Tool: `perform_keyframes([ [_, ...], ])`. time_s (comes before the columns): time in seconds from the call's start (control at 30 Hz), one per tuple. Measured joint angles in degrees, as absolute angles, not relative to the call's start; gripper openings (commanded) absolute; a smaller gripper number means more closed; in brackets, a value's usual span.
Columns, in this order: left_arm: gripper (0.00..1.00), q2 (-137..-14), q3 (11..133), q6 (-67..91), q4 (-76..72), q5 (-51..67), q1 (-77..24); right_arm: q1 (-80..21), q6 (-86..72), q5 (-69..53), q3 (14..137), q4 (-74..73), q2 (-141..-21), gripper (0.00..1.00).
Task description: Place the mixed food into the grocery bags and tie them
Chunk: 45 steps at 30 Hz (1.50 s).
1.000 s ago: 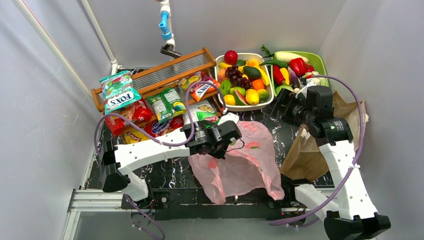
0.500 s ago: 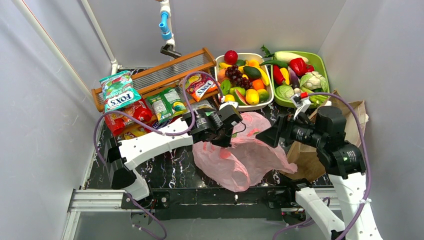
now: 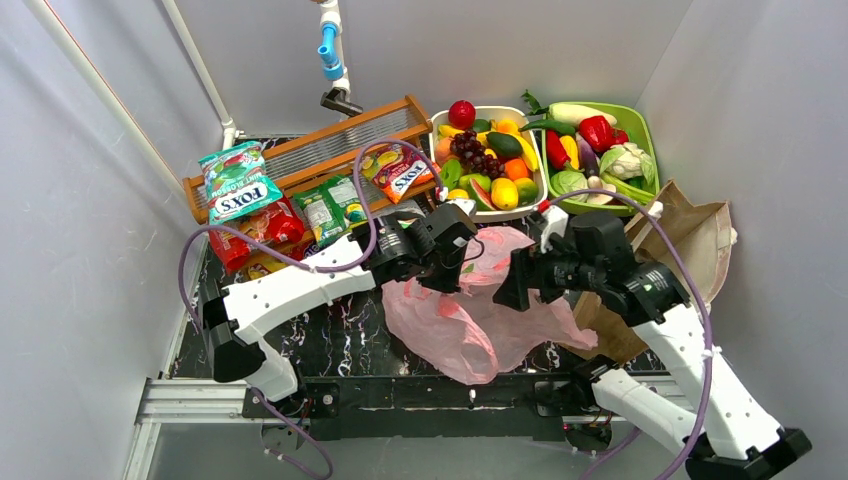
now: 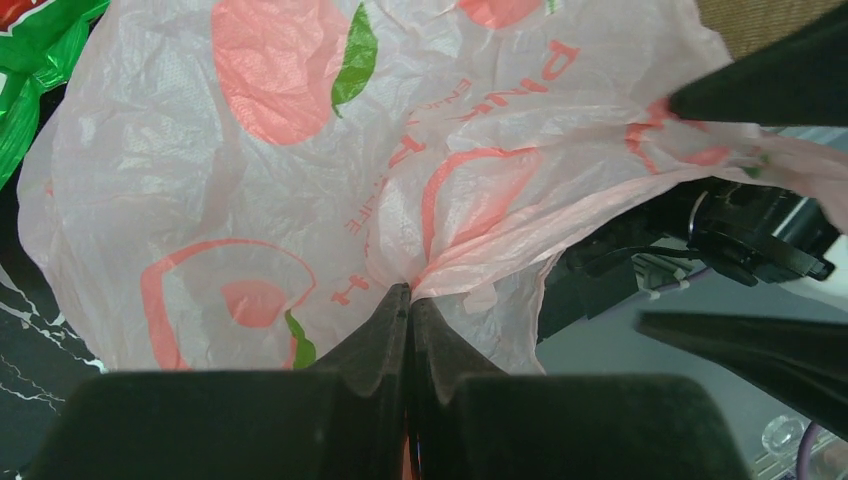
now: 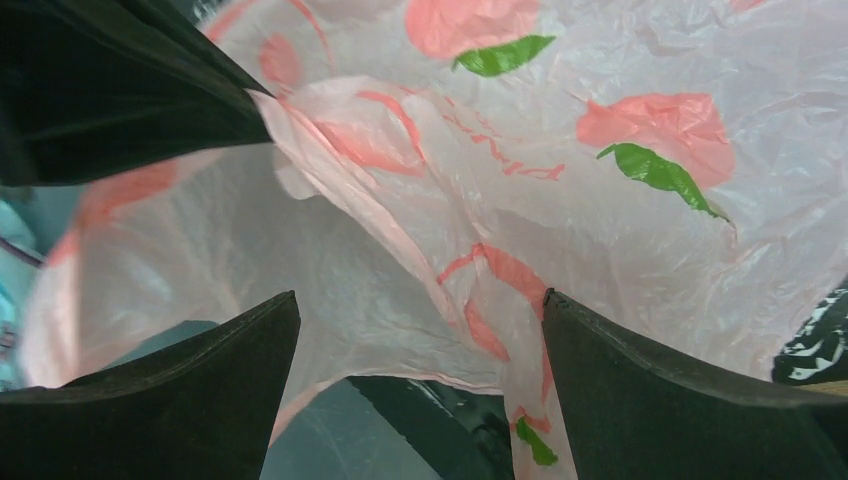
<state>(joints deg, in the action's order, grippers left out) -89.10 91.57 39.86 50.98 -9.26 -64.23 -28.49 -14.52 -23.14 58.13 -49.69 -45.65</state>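
Pink bag (image 3: 470,320): held at surface centre, its film pinched by the left tool (image 4: 408,295). Right tool (image 5: 420,297): spread, at the bag's 3 o'clock. Food (image 3: 470,150): seen in the basket (image 3: 434,150) at 12 o'clock; nothing is judged packed or tied.

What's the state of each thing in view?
thin pink rose-printed plastic bag: crumpled, pinched at a fold
left gripper: shut on the bag
right gripper: open, straddling a bag fold
stiff brown paper bag: lying on its side
white plastic fruit basket: full
green vegetable tray: full
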Motion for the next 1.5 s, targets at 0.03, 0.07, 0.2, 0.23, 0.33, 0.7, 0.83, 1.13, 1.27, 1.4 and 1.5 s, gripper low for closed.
perform_keyframes([
  [0.03, 0.0, -88.66, 91.55, 39.64, 50.96, -9.08, -64.23, -30.3, -14.2, -21.32, 58.13, -49.82, -46.3, 0.98],
  [0.07, 0.0, -88.27, 91.55, 39.53, 50.98, -8.93, -64.23, -32.08, -13.78, -19.29, 58.13, -50.0, -46.87, 0.98],
  [0.2, 0.0, -86.96, 91.29, 39.05, 51.0, -8.49, -64.23, -36.73, -12.16, -12.4, 58.17, -50.59, -47.81, 0.87],
  [0.23, 0.0, -86.7, 91.15, 38.96, 51.0, -8.45, -64.23, -37.08, -11.84, -11.25, 58.17, -50.61, -47.9, 0.82],
  [0.33, 0.0, -85.95, 90.52, 38.54, 50.98, -8.29, -64.23, -38.09, -11.31, -8.27, 58.17, -50.68, -48.69, 0.62],
  [0.7, 0.64, -79.22, 82.21, 34.65, 46.04, -3.25, -64.23, -43.59, -10.17, -3.97, 61.21, -51.0, -50.74, 0.11],
  [0.83, 0.73, -75.79, 80.23, 32.8, 44.58, -1.67, -64.23, -46.52, -10.09, -4.23, 63.66, -50.98, -50.81, 0.1],
  [1.13, 0.85, -75.09, 80.16, 28.1, 40.25, 1.85, -65.43, -50.15, -10.44, -3.75, 64.73, -51.18, -52.36, 0.09],
  [1.27, 0.85, -76.77, 80.18, 25.23, 38.41, 2.42, -68.9, -50.39, -10.66, -3.16, 64.73, -51.35, -52.38, 0.09],
  [1.4, 0.82, -79.05, 80.18, 23.29, 38.3, -0.01, -71.24, -50.39, -10.74, -2.68, 64.75, -51.75, -52.4, 0.09],
  [1.5, 0.78, -80.47, 80.18, 22.15, 38.39, -4.25, -72.66, -50.39, -10.74, -2.48, 64.95, -52.4, -52.51, 0.08],
])
